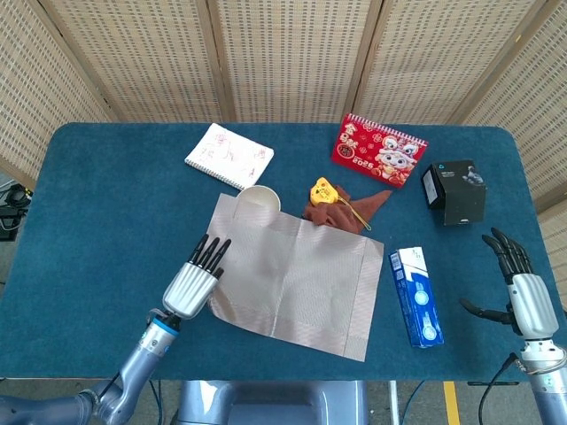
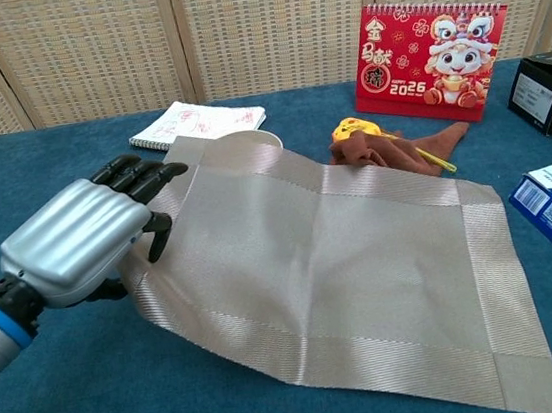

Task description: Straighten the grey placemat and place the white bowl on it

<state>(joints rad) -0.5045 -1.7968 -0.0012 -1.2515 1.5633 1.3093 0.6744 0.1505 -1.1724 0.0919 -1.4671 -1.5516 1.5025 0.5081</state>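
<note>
The grey placemat (image 1: 297, 270) lies slanted on the blue table, its far left corner draped over the white bowl (image 1: 259, 198). Only the bowl's rim (image 2: 248, 139) shows past the mat (image 2: 342, 249) in the chest view. My left hand (image 1: 197, 277) holds the mat's left edge, fingers on top and thumb at the edge (image 2: 83, 235). At the table's front right my right hand (image 1: 523, 297) hovers with fingers spread and nothing in it; the chest view does not show it.
A notebook (image 1: 229, 156) lies behind the bowl. A red calendar (image 1: 379, 150) and black box (image 1: 454, 191) stand at the back right. A brown cloth (image 1: 341, 205) with a yellow item (image 1: 321, 189) touches the mat's far edge. A blue box (image 1: 415, 296) lies right of the mat.
</note>
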